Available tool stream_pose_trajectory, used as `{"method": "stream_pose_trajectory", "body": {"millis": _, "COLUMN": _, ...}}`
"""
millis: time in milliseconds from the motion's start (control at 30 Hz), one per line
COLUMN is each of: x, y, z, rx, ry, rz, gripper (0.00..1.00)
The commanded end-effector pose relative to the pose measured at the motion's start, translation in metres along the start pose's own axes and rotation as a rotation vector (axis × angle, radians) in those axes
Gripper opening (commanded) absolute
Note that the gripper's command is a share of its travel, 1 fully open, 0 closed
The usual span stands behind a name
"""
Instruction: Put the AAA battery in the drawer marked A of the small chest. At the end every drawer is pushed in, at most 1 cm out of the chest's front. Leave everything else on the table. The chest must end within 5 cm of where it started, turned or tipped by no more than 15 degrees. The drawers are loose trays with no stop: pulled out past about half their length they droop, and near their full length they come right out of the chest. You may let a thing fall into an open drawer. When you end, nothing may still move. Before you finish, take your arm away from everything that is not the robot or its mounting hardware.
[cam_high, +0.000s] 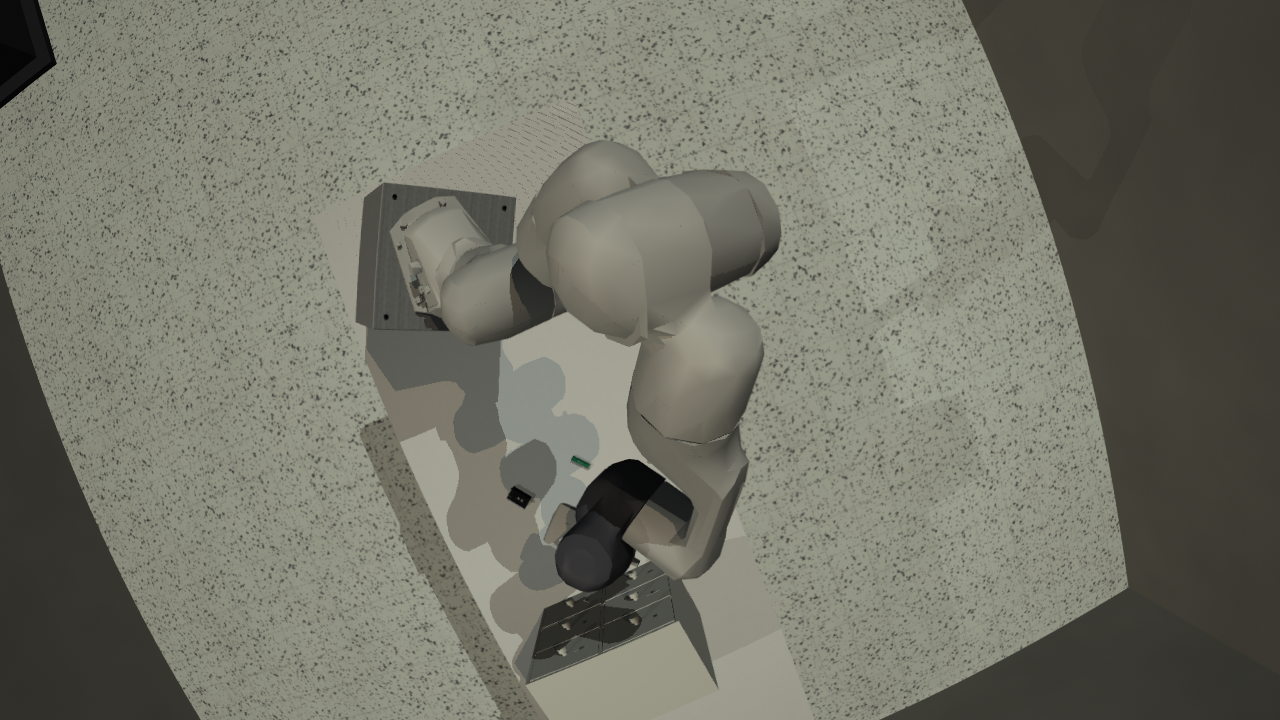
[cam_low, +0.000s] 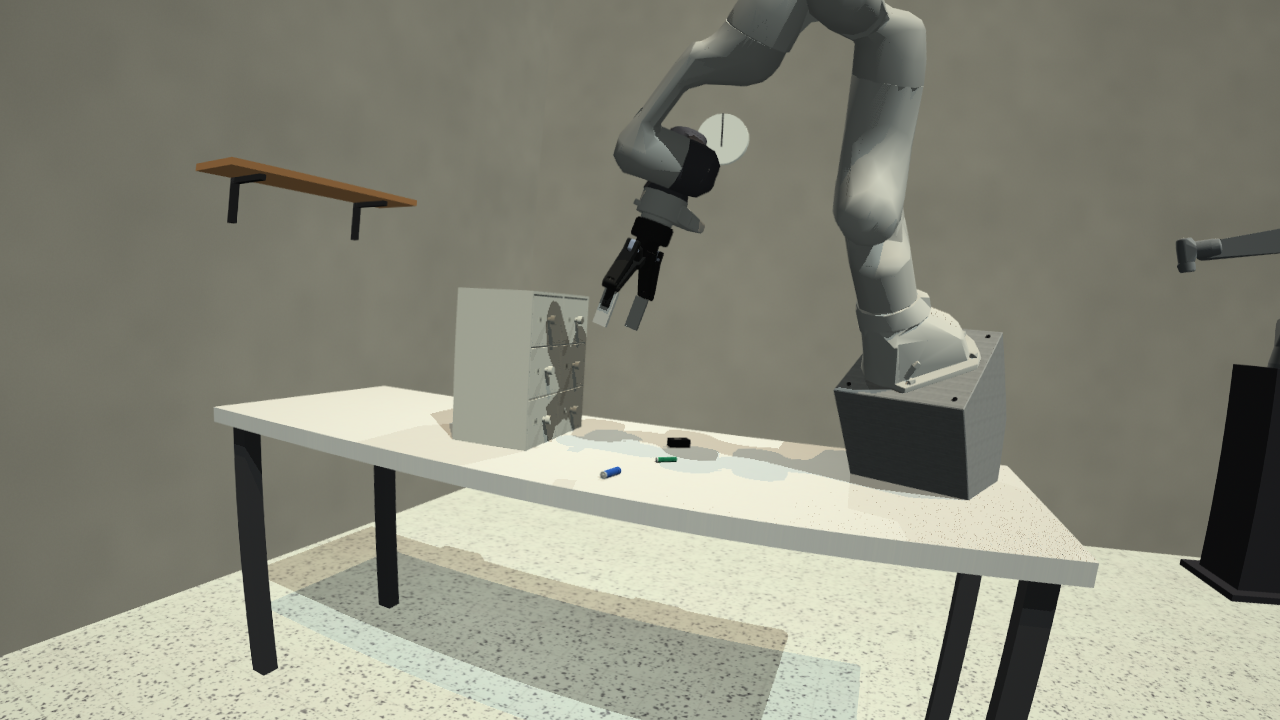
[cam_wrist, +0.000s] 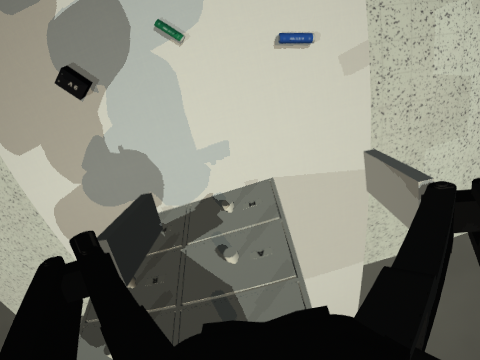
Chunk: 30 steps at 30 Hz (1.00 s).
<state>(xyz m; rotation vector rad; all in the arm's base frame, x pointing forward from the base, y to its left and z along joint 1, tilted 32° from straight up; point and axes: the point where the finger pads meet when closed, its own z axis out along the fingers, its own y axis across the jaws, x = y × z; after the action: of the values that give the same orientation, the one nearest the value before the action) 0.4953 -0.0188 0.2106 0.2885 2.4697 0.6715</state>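
Observation:
The small grey chest (cam_low: 519, 367) stands on the table, its front with two columns of knobbed drawers facing the robot base; it also shows in the wrist view (cam_wrist: 227, 254) and in the overhead view (cam_high: 599, 626). All drawers look pushed in, and I cannot read their letters. A blue cylinder with a grey tip (cam_low: 610, 471) (cam_wrist: 295, 39) and a thinner green cylinder (cam_low: 665, 459) (cam_wrist: 168, 31) (cam_high: 580, 461) lie on the table in front of the chest. I cannot tell which is the AAA battery. My gripper (cam_low: 619, 317) (cam_wrist: 259, 192) is open and empty, tilted, in the air just in front of the chest's top edge.
A small black block (cam_low: 678, 441) (cam_wrist: 74, 82) (cam_high: 518, 494) lies beyond the green cylinder. The robot's grey pedestal (cam_low: 921, 420) stands at the table's right end. A wooden shelf (cam_low: 304, 183) hangs on the wall, far left. The blue cylinder is near the table's front edge.

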Motion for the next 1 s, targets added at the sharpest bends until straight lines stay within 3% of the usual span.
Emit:
{"method": "stream_pose_trajectory", "body": {"millis": 0, "x": -0.019, "y": -0.009, "z": 0.01, "rx": 0.003, "ry": -0.164, "rz": -0.113, "gripper": 1.0}}
{"method": "stream_pose_trajectory", "body": {"millis": 267, "x": -0.031, "y": -0.008, "z": 0.034, "rx": -0.005, "ry": -0.326, "rz": -0.113, "gripper": 1.0}}
{"method": "stream_pose_trajectory", "body": {"millis": 333, "x": -0.031, "y": -0.008, "z": 0.034, "rx": -0.005, "ry": -0.326, "rz": -0.113, "gripper": 1.0}}
{"method": "stream_pose_trajectory", "body": {"millis": 600, "x": -0.044, "y": -0.007, "z": 0.057, "rx": -0.014, "ry": -0.449, "rz": -0.077, "gripper": 1.0}}
{"method": "stream_pose_trajectory", "body": {"millis": 967, "x": -0.05, "y": -0.006, "z": 0.068, "rx": -0.02, "ry": -0.552, "rz": -0.096, "gripper": 1.0}}
